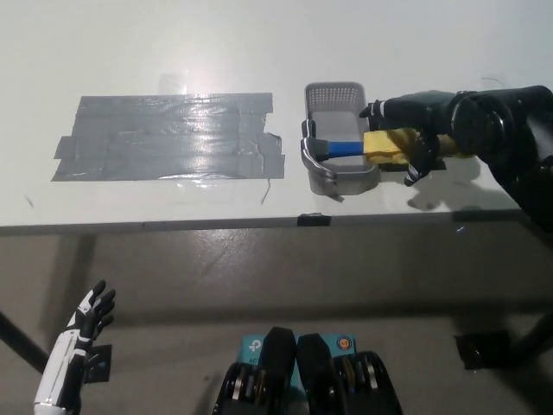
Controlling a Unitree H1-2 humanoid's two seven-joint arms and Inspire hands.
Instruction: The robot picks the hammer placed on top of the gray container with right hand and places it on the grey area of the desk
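Here the right hand (421, 130) reaches over the hammer's yellow handle, grasp not yet closed.

The hammer (367, 147) lies across the gray container (337, 97), head at the left rim, handle jutting right over a black block (380, 111). The fingers curl around the handle, apparently not clamped. Next, I judge, it must close, lift clear of the rim, and carry left to the grey area (164, 137) on the tabletop (259, 43). The left hand (86, 316) hangs low, fingers spread, holding nothing.
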